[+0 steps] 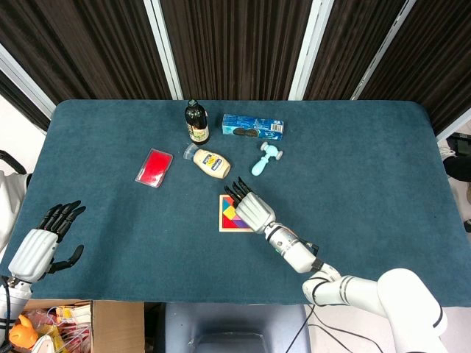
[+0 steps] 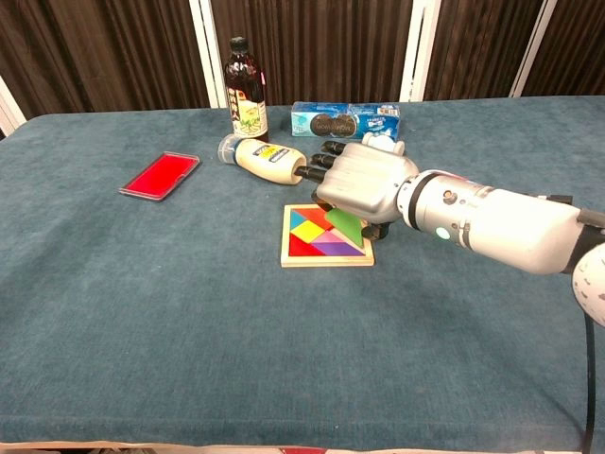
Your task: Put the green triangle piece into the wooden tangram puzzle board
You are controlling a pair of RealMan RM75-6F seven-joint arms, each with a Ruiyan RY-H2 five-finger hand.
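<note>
Your right hand [image 2: 364, 184] holds the green triangle piece [image 2: 346, 228] over the wooden tangram puzzle board [image 2: 326, 236]. Your left hand [image 1: 38, 246] rests empty, fingers [image 1: 62, 213] spread.

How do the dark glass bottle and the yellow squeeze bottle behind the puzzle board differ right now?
The dark bottle stands upright; the yellow squeeze bottle lies on its side. The dark bottle is brown-black with a black cap on top; the squeeze bottle is pale yellow, its cap end pointing left toward the red case. The dark bottle sits further back; the squeeze bottle lies nearer the right hand. Both carry labels and rest untouched on the blue table.
</note>
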